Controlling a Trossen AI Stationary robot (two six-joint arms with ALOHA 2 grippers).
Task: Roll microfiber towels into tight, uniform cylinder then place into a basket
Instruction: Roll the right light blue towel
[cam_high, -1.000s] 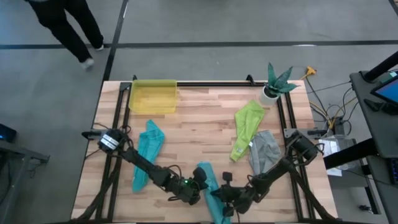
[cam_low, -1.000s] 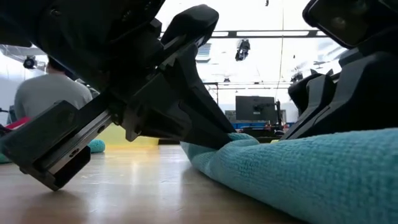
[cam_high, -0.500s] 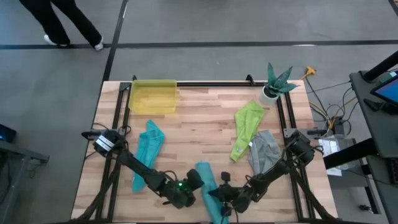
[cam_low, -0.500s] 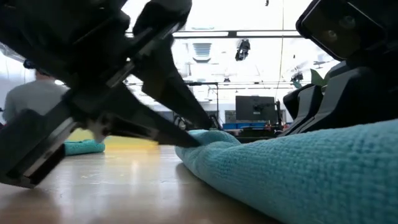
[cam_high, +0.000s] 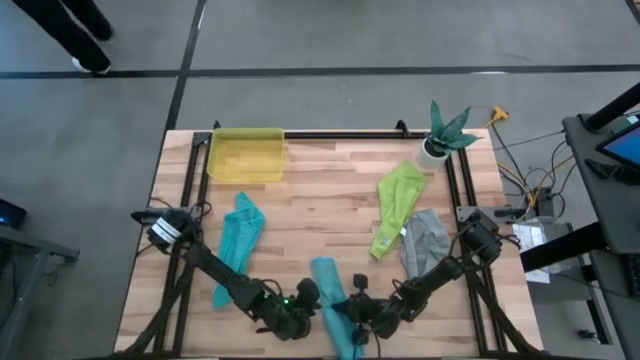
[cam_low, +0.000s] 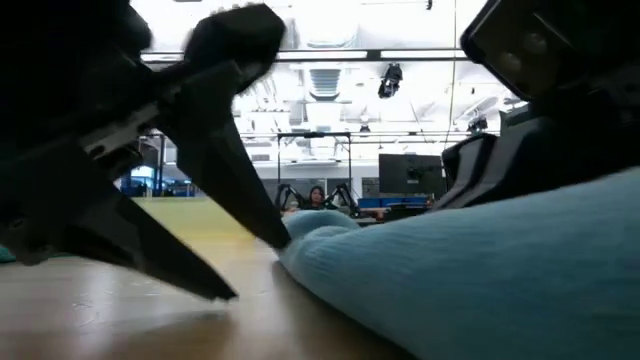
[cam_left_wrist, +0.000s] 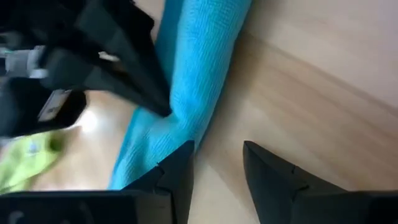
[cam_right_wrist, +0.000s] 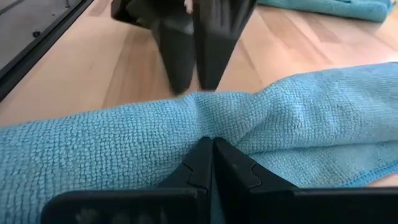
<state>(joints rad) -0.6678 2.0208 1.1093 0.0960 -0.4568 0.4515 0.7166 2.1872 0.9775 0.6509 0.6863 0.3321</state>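
High view: both arms meet at the near edge of the tabletop (cam_high: 330, 200) over the light blue towel (cam_high: 328, 290), the left tool (cam_high: 304, 300) on one side, the right tool (cam_high: 352, 312) on the other. The teal towel (cam_high: 238, 240), lime green towel (cam_high: 397, 205) and grey towel (cam_high: 427, 245) lie unrolled; the basket (cam_high: 245, 155) sits empty at the far left corner.

Low view: the light blue towel (cam_low: 470, 280) is a long, rounded roll, partly rolled up.

Left wrist view: the left tool (cam_left_wrist: 217, 168) has its fingers apart, one touching the light blue towel's (cam_left_wrist: 193, 81) edge, gripping nothing.

Right wrist view: the right tool (cam_right_wrist: 208, 163) has its fingers pressed together, pinching a fold of the light blue towel (cam_right_wrist: 124, 155).

Doing it well: likely flatten the cloth first, then roll with even tension from one short edge.
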